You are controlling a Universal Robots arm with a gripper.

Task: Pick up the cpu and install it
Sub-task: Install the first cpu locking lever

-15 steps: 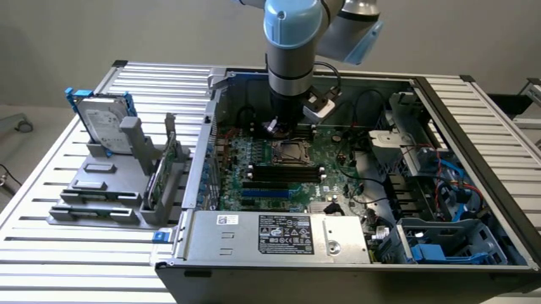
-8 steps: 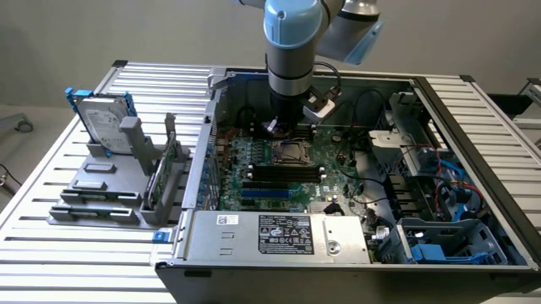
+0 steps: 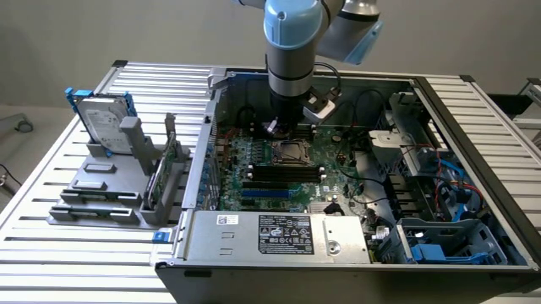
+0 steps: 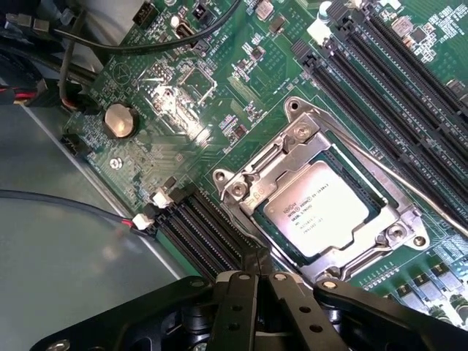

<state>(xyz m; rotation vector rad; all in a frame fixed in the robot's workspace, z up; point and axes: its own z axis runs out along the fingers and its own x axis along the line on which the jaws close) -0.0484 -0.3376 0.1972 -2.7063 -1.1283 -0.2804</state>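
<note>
The cpu point(image 4: 325, 208), a small square chip with a pale silver lid and printed text, lies flat inside the metal socket frame point(image 4: 292, 139) on the green motherboard. In the exterior view the socket point(image 3: 290, 152) sits mid-board inside the open computer case. My gripper point(image 4: 257, 265) is shut, its two black fingers point(image 4: 238, 307) pressed together with nothing between them, hovering just beside the socket's edge. From the exterior view the arm reaches straight down into the case, with the gripper point(image 3: 283, 128) just above and behind the socket.
Black memory slots point(image 3: 287, 172) run beside the socket. A coin battery point(image 4: 119, 121) and loose cables point(image 4: 80, 44) lie near the case wall. The power supply point(image 3: 270, 234) fills the case front. A hard drive with blue brackets point(image 3: 106, 123) stands on a grey rack at the exterior view's left.
</note>
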